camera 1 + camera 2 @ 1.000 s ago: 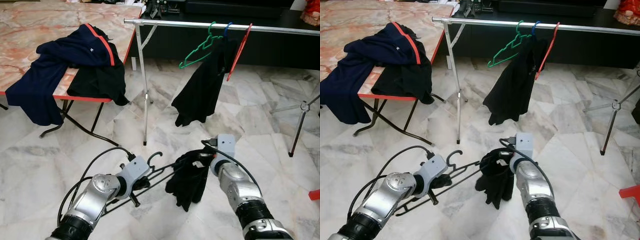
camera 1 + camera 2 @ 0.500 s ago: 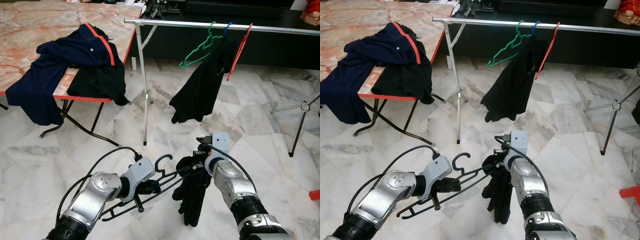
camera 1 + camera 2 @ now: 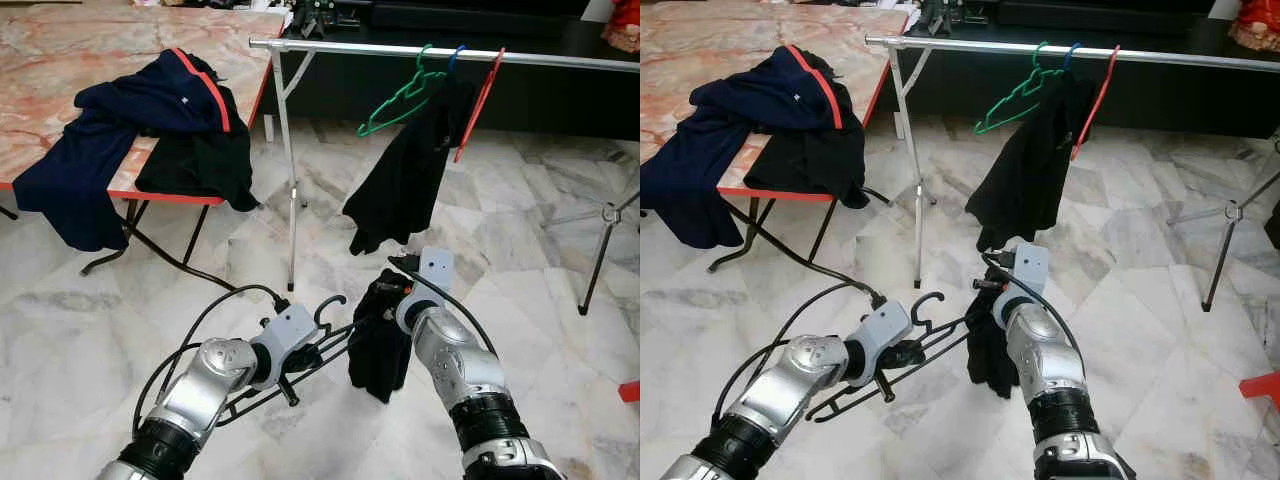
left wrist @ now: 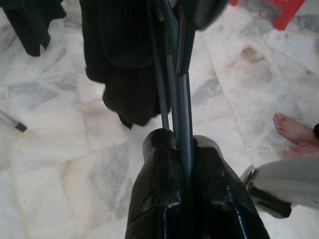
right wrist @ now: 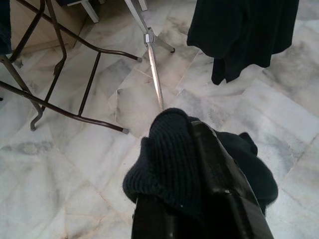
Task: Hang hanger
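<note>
My left gripper (image 3: 303, 355) is shut on the lower wires of a black hanger (image 3: 335, 338), low in front of me; the hanger's hook (image 3: 331, 303) points up. In the left wrist view the fingers (image 4: 159, 164) clamp the thin wires. My right gripper (image 3: 388, 300) is shut on a black knit garment (image 3: 380, 352) that droops beside the hanger's far end, above the floor. In the right wrist view the cloth (image 5: 167, 159) is bunched over the fingers. Ahead runs the silver clothes rail (image 3: 340, 46).
On the rail hang a green hanger (image 3: 400, 95), a blue one, a red hanger (image 3: 478, 100) and a black garment (image 3: 400, 180). A table (image 3: 60, 60) with dark clothes (image 3: 150, 110) stands left. A tripod leg (image 3: 598, 250) is right. A person's foot (image 4: 294, 127) is nearby.
Both grippers moved closer together and slightly forward. The right one has drawn in to the left with the garment, which now hangs bunched right against the hanger's end.
</note>
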`<state>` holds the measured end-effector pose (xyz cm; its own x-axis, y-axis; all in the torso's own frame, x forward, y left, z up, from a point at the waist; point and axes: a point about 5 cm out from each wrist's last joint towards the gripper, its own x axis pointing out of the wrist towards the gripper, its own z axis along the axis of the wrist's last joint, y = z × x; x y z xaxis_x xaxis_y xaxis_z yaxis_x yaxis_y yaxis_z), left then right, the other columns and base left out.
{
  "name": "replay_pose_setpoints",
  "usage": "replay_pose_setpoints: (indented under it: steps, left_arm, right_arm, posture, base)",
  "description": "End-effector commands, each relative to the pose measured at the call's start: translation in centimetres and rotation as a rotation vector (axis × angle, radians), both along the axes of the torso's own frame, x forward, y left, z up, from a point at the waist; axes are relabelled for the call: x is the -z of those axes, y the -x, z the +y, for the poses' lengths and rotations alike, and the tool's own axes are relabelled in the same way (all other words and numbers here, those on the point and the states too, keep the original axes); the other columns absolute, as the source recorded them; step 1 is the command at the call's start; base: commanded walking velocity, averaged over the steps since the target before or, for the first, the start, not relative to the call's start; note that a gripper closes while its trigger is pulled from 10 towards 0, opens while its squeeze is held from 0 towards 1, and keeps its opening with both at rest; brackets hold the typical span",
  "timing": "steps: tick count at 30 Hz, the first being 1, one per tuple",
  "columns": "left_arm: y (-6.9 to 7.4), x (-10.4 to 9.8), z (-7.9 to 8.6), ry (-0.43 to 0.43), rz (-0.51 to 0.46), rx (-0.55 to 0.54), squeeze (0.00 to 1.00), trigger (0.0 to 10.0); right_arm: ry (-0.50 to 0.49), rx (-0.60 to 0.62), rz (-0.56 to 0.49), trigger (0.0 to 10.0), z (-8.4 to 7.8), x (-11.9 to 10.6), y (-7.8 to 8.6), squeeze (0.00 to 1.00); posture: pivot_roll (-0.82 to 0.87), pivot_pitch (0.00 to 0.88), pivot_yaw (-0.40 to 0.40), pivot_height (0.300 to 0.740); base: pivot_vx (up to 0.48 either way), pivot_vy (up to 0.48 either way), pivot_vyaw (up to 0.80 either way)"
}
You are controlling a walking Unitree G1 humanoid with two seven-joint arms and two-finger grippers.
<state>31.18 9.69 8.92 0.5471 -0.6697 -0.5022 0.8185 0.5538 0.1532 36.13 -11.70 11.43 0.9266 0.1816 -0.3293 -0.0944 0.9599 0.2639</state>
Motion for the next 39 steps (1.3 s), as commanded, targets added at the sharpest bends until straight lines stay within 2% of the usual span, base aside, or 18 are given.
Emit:
replay_pose_setpoints:
  steps: [1, 6, 11, 12, 14, 20, 22, 27, 31, 34, 36, 39]
  left_arm:
    - [0.2, 0.4, -0.2, -0.005, 0.006, 0.01, 0.0, 10.0]
    - [0.2, 0.5, -0.5, 0.004, 0.011, 0.025, 0.0, 10.0]
    - [0.5, 0.2, -0.8, 0.046, 0.01, 0.053, 0.0, 10.0]
    - [0.6, -0.2, -0.7, 0.083, 0.014, 0.068, 0.0, 10.0]
    - [0.5, -0.4, -0.6, 0.094, 0.007, 0.062, 0.0, 10.0]
    - [-0.4, -1.9, 0.3, 0.187, -0.037, -0.019, 0.0, 10.0]
    - [-0.7, -2.7, 0.1, 0.265, -0.035, -0.028, 0.0, 10.0]
    - [-0.1, -2.2, -0.7, 0.231, -0.004, 0.034, 0.0, 10.0]
    - [0.2, -1.3, -1.3, 0.184, 0.021, 0.049, 0.0, 10.0]
    - [0.4, -1.2, -1.4, 0.184, 0.032, 0.062, 0.0, 10.0]
    - [0.8, -1.0, -1.5, 0.174, 0.051, 0.101, 0.0, 10.0]
    - [1.0, -0.9, -1.2, 0.164, 0.055, 0.103, 0.0, 10.0]
  right_arm:
    - [-0.015, -0.021, -0.021, 10.0, 0.5, -0.7, 0.1, 0.0]
    - [0.008, -0.092, -0.02, 10.0, 1.0, -1.0, 0.5, 0.0]
    - [0.181, -0.129, -0.041, 10.0, 0.1, 0.1, 0.6, 0.0]
    - [0.259, -0.144, -0.034, 10.0, -0.6, 0.7, 0.6, 0.0]
    - [0.274, -0.155, -0.04, 10.0, -0.7, 0.7, 0.5, 0.0]
    - [0.24, -0.128, -0.035, 10.0, -1.0, 0.1, 0.5, 0.0]
    - [0.12, -0.136, -0.034, 10.0, 0.1, -0.4, 0.7, 0.0]
    - [0.059, -0.252, -0.107, 10.0, 2.1, -2.0, 1.2, 0.0]
    - [-0.021, -0.25, -0.132, 10.0, 2.9, -3.5, 1.4, 0.0]
    - [-0.008, -0.251, -0.14, 10.0, 2.8, -3.6, 1.3, 0.0]
    - [0.017, -0.22, -0.111, 10.0, 1.9, -2.8, 1.2, 0.0]
    - [0.097, -0.172, -0.077, 10.0, 0.5, -1.5, 0.9, 0.0]
  posture:
    - [0.03, 0.185, -0.023, 0.74]
    - [0.03, 0.194, -0.024, 0.74]
    - [0.03, 0.194, -0.025, 0.74]
    - [0.03, 0.197, -0.027, 0.74]
    - [0.03, 0.197, -0.027, 0.74]
    - [0.03, 0.2, -0.03, 0.74]
    - [0.04, 0.2, -0.028, 0.74]
    - [0.03, 0.202, -0.024, 0.74]
    - [0.03, 0.204, -0.024, 0.74]
    - [0.03, 0.204, -0.024, 0.74]
    - [0.03, 0.203, -0.024, 0.74]
    - [0.03, 0.205, -0.024, 0.74]
  base:
    - [0.0, 0.0, 0.0]
    - [0.0, 0.0, 0.0]
    - [0.0, 0.0, 0.0]
    - [0.0, 0.0, 0.0]
    - [0.0, 0.0, 0.0]
    - [0.0, 0.0, 0.0]
    - [0.0, 0.0, 0.0]
    - [0.0, 0.0, 0.0]
    - [0.0, 0.0, 0.0]
    - [0.0, 0.0, 0.0]
    - [0.0, 0.0, 0.0]
    - [0.0, 0.0, 0.0]
